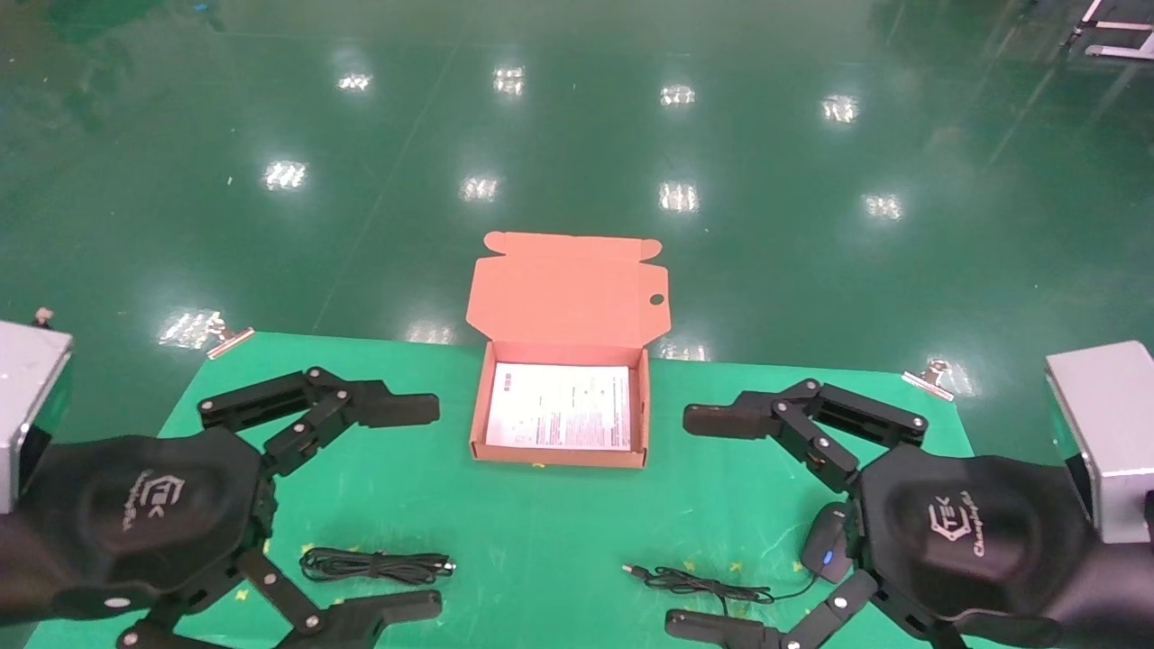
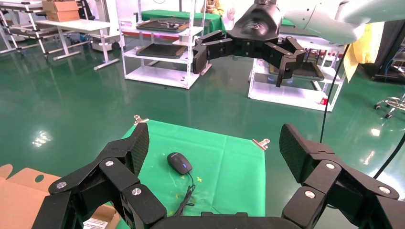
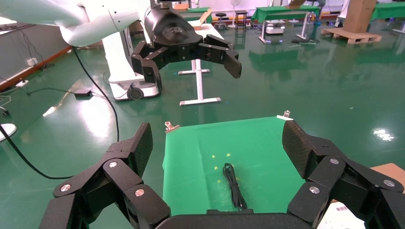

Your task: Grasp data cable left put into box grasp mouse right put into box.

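Observation:
The box [image 1: 559,454] stands open at the table's far middle, its flap lid [image 1: 568,297] raised, a white printed sheet [image 1: 559,406] inside. The data cable [image 1: 374,565] lies bundled at the near left, also in the right wrist view [image 3: 233,191]. The mouse [image 1: 828,541] lies at the near right, its cord [image 1: 703,584] trailing left; it also shows in the left wrist view [image 2: 179,162]. My left gripper [image 1: 440,505] is open and empty above the cable. My right gripper [image 1: 676,521] is open and empty above the mouse's cord.
The table has a green cloth [image 1: 541,532] held by metal clips at its far corners [image 1: 230,341] [image 1: 929,379]. Beyond the far edge is shiny green floor. Each wrist view shows the other arm's gripper farther off, the right gripper [image 2: 248,47] and the left gripper [image 3: 191,52].

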